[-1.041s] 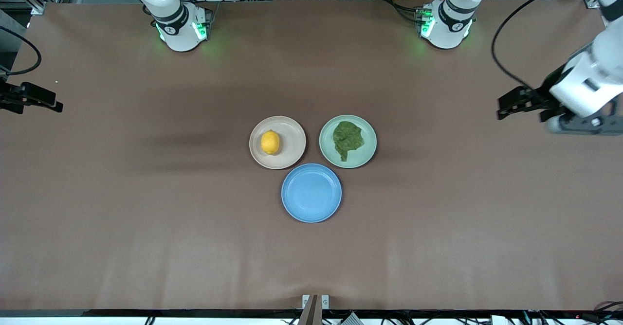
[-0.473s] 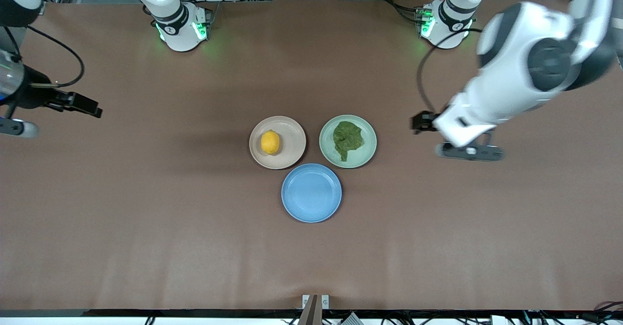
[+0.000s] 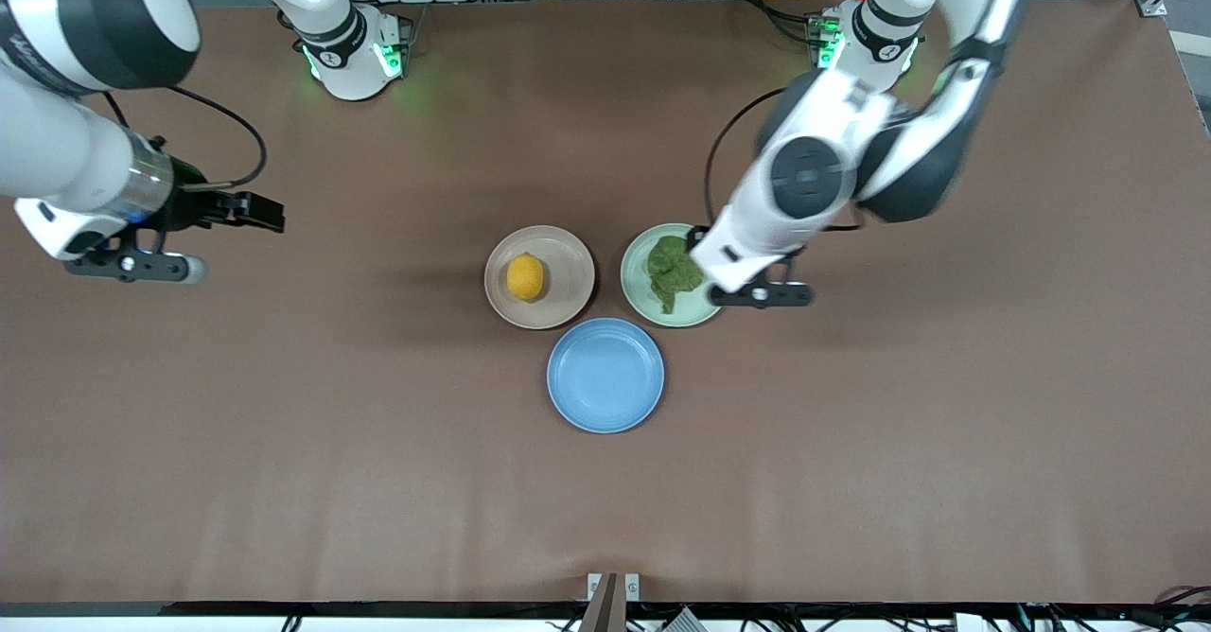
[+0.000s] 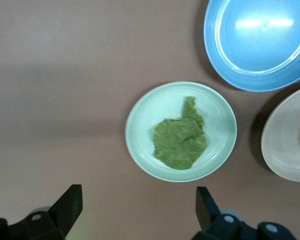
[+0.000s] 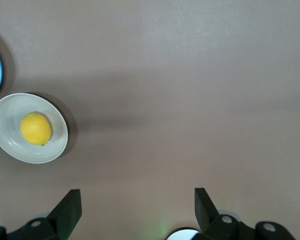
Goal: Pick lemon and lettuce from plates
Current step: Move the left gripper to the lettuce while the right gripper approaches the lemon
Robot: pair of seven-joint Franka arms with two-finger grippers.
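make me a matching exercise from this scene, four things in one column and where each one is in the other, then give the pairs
Things:
1. lemon
2. lettuce
3. left gripper
4. right gripper

Places:
A. on the mint green plate
B. over bare table toward the right arm's end, fingers open
C. on the beige plate
D. over the mint green plate's edge, fingers open

Pairs: 1-C, 2-A, 3-D, 4-B
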